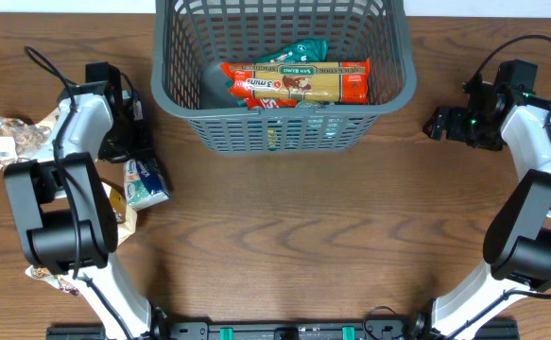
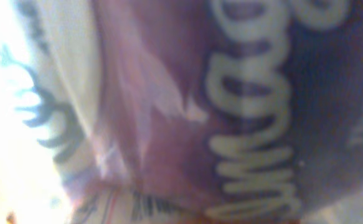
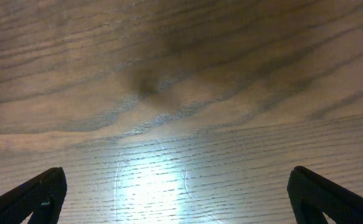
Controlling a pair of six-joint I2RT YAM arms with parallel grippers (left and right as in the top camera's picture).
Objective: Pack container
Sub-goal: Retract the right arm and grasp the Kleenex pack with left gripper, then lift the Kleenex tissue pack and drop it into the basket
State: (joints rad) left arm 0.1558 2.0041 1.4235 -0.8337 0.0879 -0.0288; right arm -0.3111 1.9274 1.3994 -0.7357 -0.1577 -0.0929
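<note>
Plainly, right gripper [image 3: 175, 180] jaws wide above table [image 3: 181, 74]; left gripper [image 1: 131, 149] at packet [image 2: 169, 112], jaws unclear.

The container [image 1: 256, 127] sits at the far middle of the table [image 1: 303, 236]. Inside it a long pasta packet [image 1: 299, 83] lies crosswise, with another packet [image 1: 305, 49] behind it, toward the far wall. To the left, a small packet [image 1: 146, 181] is at the left gripper [image 1: 135, 151], and a snack bag [image 1: 10, 140] lies further left. The right gripper [image 1: 440, 123] hangs over the table, right of the container.
</note>
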